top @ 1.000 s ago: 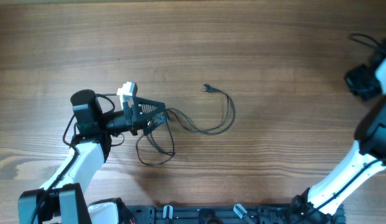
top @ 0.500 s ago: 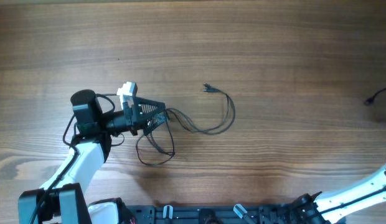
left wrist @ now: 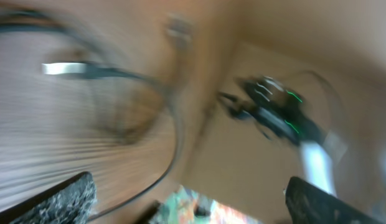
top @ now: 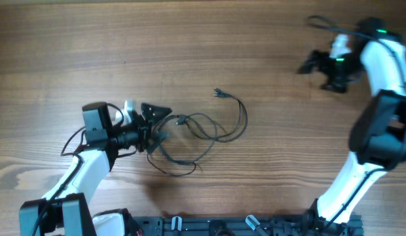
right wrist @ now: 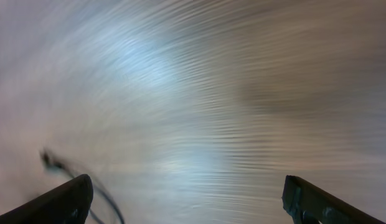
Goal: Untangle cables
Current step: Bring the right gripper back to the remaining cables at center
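The cables (top: 216, 128) lie as thin dark loops at the table's middle, with a small plug (top: 218, 92) at the far end. One loop trails down to the front (top: 180, 167). My left gripper (top: 158, 122) is open at the loops' left end, and a strand runs close by its fingers. The left wrist view is blurred; it shows the cable (left wrist: 171, 143) curving between the open fingers (left wrist: 59, 200), with a metal plug (left wrist: 62, 68) beyond. My right gripper (top: 319, 73) hovers open at the far right, away from the loops. Its blurred wrist view shows only a dark cord (right wrist: 87, 180) at lower left.
The wooden table (top: 203, 39) fills the overhead view. A thick black arm wire (top: 321, 23) loops at the top right by the right arm (top: 376, 124). The arms' base bar (top: 222, 226) runs along the front edge.
The right arm left the right edge and swung in at the top right. The left gripper turned and shifted slightly; the cable loops near it spread out toward the right and front.
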Robot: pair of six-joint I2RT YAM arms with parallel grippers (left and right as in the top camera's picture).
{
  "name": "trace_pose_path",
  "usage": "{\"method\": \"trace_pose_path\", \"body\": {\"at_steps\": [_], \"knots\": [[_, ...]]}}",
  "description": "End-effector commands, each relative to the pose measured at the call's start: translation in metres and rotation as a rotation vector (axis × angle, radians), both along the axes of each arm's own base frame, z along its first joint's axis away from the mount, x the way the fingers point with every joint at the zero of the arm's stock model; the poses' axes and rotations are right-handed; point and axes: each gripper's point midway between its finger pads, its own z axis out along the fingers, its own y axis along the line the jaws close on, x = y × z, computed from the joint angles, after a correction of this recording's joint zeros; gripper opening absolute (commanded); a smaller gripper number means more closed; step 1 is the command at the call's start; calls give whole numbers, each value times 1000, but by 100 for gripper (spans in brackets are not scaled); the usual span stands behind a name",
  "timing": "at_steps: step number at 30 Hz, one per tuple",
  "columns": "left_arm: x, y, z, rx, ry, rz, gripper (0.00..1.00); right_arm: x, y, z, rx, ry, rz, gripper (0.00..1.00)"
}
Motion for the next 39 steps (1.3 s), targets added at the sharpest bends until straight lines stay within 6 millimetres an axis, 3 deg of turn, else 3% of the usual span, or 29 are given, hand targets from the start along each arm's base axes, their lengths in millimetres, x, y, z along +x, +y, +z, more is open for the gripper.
{"method": "trace_pose_path", "body": {"at_steps": [1, 4, 6, 8, 12, 14, 18, 21, 24, 26, 28, 32, 36, 39], "knots": [[-16, 54, -76, 390, 267, 233, 100, -9, 68, 6, -60, -19, 288, 100], [-33, 66, -91, 473, 366, 259, 100, -34, 110, 3, -101, 54, 431, 100], [-39, 81, -97, 561, 417, 294, 100, -50, 127, 4, -98, 93, 502, 100], [-39, 94, -88, 637, 424, 270, 100, -61, 141, 7, -98, 117, 547, 100], [-25, 104, -25, 746, 358, 138, 100, -72, 166, 21, -95, 94, 603, 100], [-15, 104, 20, 786, 266, 69, 100, -76, 180, 33, -96, 65, 618, 100], [-4, 85, 99, 777, 32, -37, 100, -92, 211, 57, -99, 3, 682, 100], [-4, 93, 120, 826, 10, 38, 100, -123, 239, 62, -108, 41, 765, 100], [-17, 112, 129, 891, 74, 114, 100, -166, 282, 54, -120, 77, 877, 99], [-28, 114, 156, 909, 60, 99, 100, -182, 313, 52, -146, 46, 889, 100], [-39, 112, 184, 920, 32, 92, 100, -180, 319, 48, -246, 29, 765, 100], [-53, 110, 212, 925, -26, 120, 100, -177, 323, 30, -285, 35, 580, 100], [-74, 107, 228, 931, -97, 156, 100, -204, 324, -8, -206, 152, 536, 100], [-83, 106, 235, 933, -129, 171, 100, -220, 331, -25, -119, 200, 540, 100]]}}
